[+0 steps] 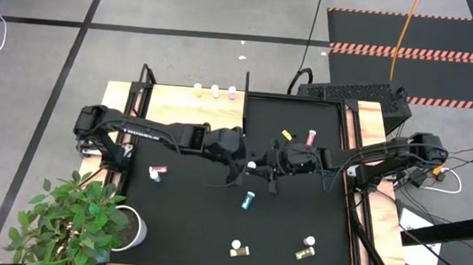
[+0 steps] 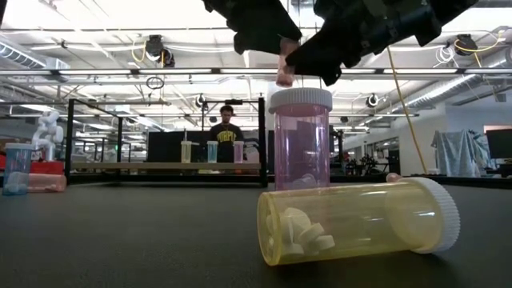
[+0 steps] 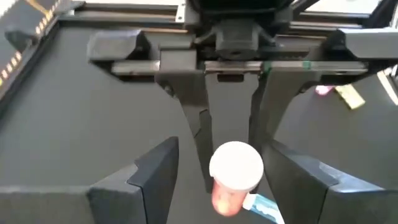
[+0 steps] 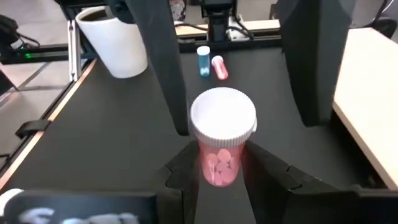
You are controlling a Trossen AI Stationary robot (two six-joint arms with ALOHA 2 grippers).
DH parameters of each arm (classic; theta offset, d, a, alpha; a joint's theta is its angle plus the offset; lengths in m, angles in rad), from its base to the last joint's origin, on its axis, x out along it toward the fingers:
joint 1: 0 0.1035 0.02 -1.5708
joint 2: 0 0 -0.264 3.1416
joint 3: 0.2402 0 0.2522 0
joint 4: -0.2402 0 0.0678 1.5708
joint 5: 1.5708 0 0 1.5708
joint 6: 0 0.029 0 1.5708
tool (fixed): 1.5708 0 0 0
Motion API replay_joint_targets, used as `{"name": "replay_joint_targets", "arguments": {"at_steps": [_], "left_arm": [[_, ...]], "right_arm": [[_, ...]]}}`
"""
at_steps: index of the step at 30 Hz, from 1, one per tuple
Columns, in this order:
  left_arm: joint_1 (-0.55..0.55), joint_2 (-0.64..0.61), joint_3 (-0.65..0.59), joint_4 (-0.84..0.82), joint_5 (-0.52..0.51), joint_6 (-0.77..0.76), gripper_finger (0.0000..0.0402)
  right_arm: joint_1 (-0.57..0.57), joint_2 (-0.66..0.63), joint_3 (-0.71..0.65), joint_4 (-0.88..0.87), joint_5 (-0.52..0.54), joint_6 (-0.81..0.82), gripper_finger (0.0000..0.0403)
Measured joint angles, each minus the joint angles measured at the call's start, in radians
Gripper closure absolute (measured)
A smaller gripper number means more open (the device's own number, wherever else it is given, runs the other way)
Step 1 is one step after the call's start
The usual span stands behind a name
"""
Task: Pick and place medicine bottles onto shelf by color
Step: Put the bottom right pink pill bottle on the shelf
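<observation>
**Pink bottle passed between two grippers at mid-mat**

The right gripper (image 4: 222, 171) is clamped on the body of a pink medicine bottle (image 4: 222, 140), white cap pointing up. The left gripper (image 3: 214, 171) faces it with fingers spread to either side of the cap and not closed on it. Both meet above the middle of the black mat (image 1: 186, 230). This looks like a handover: the shelf (image 1: 192, 108) lies at the mat's far left corner, on the left arm's side, so the right arm probably offers the bottle to the arm better placed to reach it.

Three bottles already stand in a row on the shelf's far edge, yellow (image 1: 198, 88), pale (image 1: 215, 89) and pink (image 1: 232, 91), which suggests colour grouping is under way. Other bottles lie scattered on the mat.
</observation>
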Motion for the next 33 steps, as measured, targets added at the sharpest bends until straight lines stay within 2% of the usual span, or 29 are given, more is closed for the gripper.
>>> {"name": "replay_joint_targets", "arguments": {"at_steps": [7,25,28,33], "left_arm": [[0.033,-0.002,0.000,-0.001,0.105,-0.039,0.0174],[0.024,-0.003,0.000,0.007,0.152,-0.062,0.0175],[0.024,-0.003,0.000,0.014,0.152,-0.060,0.0191],[0.024,-0.003,0.000,0.015,0.152,-0.037,0.0246]], "right_arm": [[0.000,0.000,0.000,0.007,0.000,-0.016,0.0300],[0.000,0.000,0.000,0.019,-0.004,-0.016,0.0300],[0.000,0.000,0.000,0.019,-0.004,-0.016,0.0300],[0.000,0.000,0.000,0.019,-0.004,-0.018,0.0300]]}}
